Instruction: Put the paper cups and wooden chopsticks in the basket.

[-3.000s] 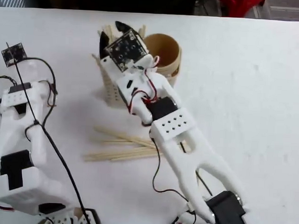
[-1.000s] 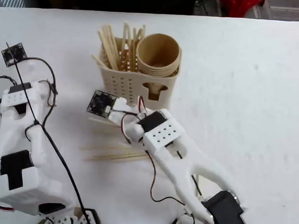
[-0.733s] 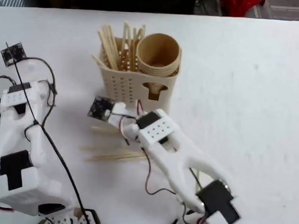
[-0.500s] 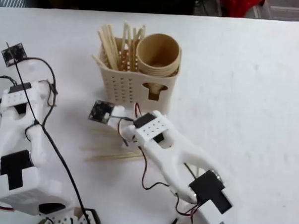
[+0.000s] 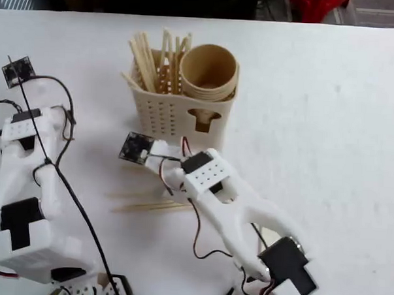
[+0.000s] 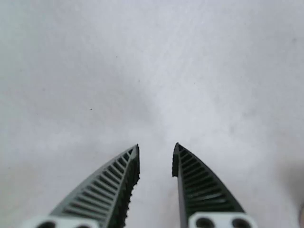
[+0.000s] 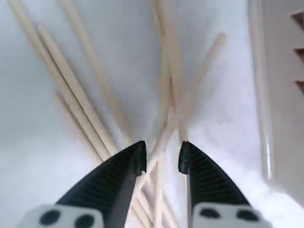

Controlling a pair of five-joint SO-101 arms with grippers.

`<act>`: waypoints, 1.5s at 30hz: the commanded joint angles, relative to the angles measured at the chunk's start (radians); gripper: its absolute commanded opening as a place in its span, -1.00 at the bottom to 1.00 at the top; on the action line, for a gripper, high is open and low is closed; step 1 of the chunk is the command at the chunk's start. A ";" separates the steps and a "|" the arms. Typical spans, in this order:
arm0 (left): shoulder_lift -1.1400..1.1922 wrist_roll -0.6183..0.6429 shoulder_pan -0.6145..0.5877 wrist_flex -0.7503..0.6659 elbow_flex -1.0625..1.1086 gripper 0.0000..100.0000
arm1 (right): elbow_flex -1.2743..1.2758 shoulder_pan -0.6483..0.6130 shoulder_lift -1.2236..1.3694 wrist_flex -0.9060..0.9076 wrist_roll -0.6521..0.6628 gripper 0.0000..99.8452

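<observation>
**Right pincer (image 7: 161, 159).** The jaws stand apart by a narrow gap and grip nothing. My tips hang low over the loose wooden chopsticks (image 7: 167, 114), which lie crossed in a scattered pile on the white table (image 7: 42, 156). 1 stick runs through the gap between my tips. I cannot tell whether either tip touches it. The wall of the basket (image 7: 280, 95) stands just beside this pile.

**Left pincer (image 6: 156, 153).** The jaws stand apart by a narrow gap and grip nothing. Beneath them is bare table surface.

**Task items, high view.**
- The basket is upright on the table, on the far side from my 2 arm bases.
- The paper cups (image 5: 209, 73) sit nested in 1 stack, mouth up, inside the basket at the end farther from my left arm (image 5: 22, 172).
- The upright chopsticks (image 5: 150, 59) stand leaning in the basket's other end, beside the cups and poking above the rim.
- The loose sticks lie flat on the table between the basket and my arm bases, partly hidden under my right arm (image 5: 215, 187).
- My right arm stretches over them with its wrist close to the basket's front wall.
- My left arm is folded at the table's edge, well apart from the basket and the sticks.
</observation>
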 commanded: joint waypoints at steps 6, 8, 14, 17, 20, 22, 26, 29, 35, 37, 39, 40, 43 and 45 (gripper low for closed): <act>-0.004 0.009 0.010 -0.017 -0.011 -0.73 | 0.009 -0.001 0.030 -0.027 0.002 -0.77; -0.004 0.009 0.010 -0.017 -0.011 -0.73 | 0.009 -0.001 0.045 -0.039 0.002 -0.86; -0.004 0.009 0.010 -0.017 -0.012 -0.73 | 0.002 0.001 0.039 -0.047 -0.051 -0.97; -0.004 0.009 0.012 -0.017 -0.014 -0.73 | -0.035 0.027 -0.010 -0.007 -0.054 -0.97; -0.004 0.009 0.013 -0.017 -0.014 -0.73 | -0.095 0.059 -0.107 0.059 -0.064 -0.97; -0.004 0.009 0.013 -0.017 -0.014 -0.73 | -0.144 0.062 -0.189 0.108 -0.100 -0.97; -0.004 0.009 0.013 -0.017 -0.014 -0.73 | -0.270 0.035 -0.341 0.203 -0.123 -0.97; -0.004 0.009 0.013 -0.017 -0.014 -0.73 | -0.404 0.013 -0.400 0.249 -0.124 -0.97; -0.004 0.009 0.013 -0.017 -0.011 -0.73 | -0.738 0.019 -0.366 0.139 -0.284 -0.97; -0.004 0.009 0.013 -0.017 -0.009 -0.73 | -0.806 0.019 -0.332 -0.007 -0.327 -0.96; -0.004 0.009 0.013 -0.017 -0.009 -0.73 | -0.830 0.019 -0.285 -0.193 -0.338 -0.96; -0.004 0.009 0.013 -0.017 -0.009 -0.73 | -0.830 0.019 -0.259 -0.288 -0.344 -0.96; -0.004 0.009 0.010 -0.017 -0.009 -0.73 | -0.830 0.021 -0.166 -0.521 -0.339 -0.96; -0.004 0.009 0.013 -0.017 -0.009 -0.73 | -0.832 0.027 -0.117 -0.587 -0.338 -0.96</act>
